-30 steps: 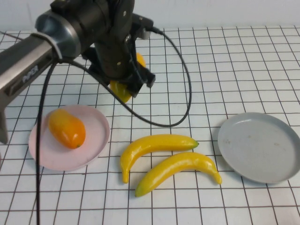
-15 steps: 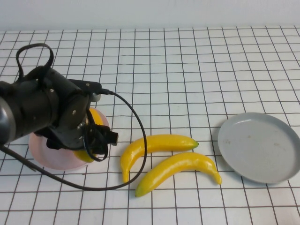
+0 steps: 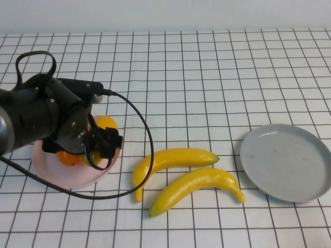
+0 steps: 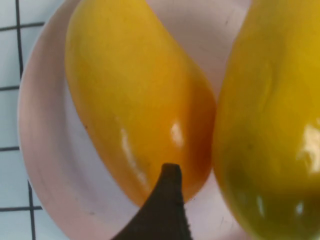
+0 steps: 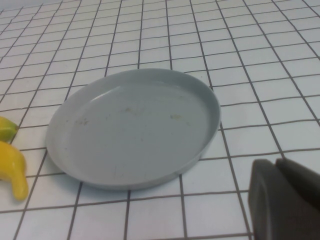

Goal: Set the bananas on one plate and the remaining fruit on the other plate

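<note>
Two arms belong to this rig, but only the left arm (image 3: 36, 116) shows in the high view, a bulky black body bent low over the table's left side with a black cable (image 3: 139, 129) looping off it across the white gridded table (image 3: 207, 67). The grey plate (image 3: 287, 161) comes next in size: round, shallow, pale, with a raised rim and faint scuffs on its floor, sitting bare at the right edge, close to the bananas' tips. The pink plate (image 3: 51, 168) lies on the left, mostly hidden under the arm. The two bananas (image 3: 178, 175) lie on the table between the plates, long, curved, glossy yellow with greenish tips, side by side and nearly touching. On the pink plate, the wrist view shows the orange-yellow mango (image 4: 135, 105) lying beside the yellow mango (image 4: 272, 120), whose lower end turns greenish; both are plump and shiny. The left gripper (image 3: 95, 150) hangs just above these fruits; its fingers are spread, not closed on the yellow mango, though only one dark fingertip (image 4: 165, 210) shows. The right gripper (image 5: 282, 200) hangs well above the table, facing the grey plate from a distance, its dark fingers pressed together on nothing.
</note>
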`<state>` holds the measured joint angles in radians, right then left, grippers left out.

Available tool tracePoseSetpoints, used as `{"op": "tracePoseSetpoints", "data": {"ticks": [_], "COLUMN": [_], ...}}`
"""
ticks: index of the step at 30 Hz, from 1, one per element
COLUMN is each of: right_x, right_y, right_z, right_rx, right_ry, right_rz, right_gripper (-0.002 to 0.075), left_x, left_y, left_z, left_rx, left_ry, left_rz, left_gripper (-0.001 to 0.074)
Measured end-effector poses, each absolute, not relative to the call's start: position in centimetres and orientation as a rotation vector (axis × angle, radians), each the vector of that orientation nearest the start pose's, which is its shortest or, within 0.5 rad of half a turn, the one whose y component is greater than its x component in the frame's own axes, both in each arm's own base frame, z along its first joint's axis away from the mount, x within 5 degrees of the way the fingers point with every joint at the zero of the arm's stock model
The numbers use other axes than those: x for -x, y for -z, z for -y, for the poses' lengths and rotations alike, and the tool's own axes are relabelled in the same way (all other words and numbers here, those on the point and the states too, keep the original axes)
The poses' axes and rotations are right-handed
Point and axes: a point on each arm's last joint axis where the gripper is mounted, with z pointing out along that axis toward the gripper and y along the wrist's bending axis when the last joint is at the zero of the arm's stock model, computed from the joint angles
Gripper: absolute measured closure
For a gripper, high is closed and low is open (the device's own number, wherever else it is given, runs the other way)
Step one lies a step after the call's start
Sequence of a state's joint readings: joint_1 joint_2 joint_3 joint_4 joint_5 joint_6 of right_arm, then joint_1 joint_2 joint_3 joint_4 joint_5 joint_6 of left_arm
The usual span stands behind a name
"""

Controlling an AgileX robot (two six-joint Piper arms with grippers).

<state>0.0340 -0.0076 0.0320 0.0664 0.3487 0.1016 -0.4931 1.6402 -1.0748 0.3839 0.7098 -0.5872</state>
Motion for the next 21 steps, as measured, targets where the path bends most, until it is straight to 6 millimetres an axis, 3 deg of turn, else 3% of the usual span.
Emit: {"op": "tracePoseSetpoints", "data": {"ticks": [12, 17, 19, 21], "right_x": [-5.3, -5.3, -5.3, -5.3], "right_y": [-17.1, -17.1, -17.1, -17.1], "right_z": [-0.4, -0.4, -0.4, -0.4], "right_rx": [-0.105, -0.105, -0.105, -0.105], "right_ry": [-0.159, -0.159, -0.159, -0.159], "right_rz": [-1.856, -1.856, -1.856, -1.856], "right_gripper": [0.0741, 0.0741, 0.0741, 0.0741], "left_x": [-30.3, -29.7, -29.1, -28.2], "left_y": [-22.8, -24.6, -26.0, -27.5], "left_z": [13.5, 13.1, 12.7, 12.5], "left_rx": [-0.230, -0.224, -0.213, -0.210], "left_ry": [-0.084, -0.075, -0.071, -0.046], "left_rz": [-2.600, -2.548, -2.519, -2.478], "left_gripper": [0.0066, 0.0075, 0.0148, 0.0302]}}
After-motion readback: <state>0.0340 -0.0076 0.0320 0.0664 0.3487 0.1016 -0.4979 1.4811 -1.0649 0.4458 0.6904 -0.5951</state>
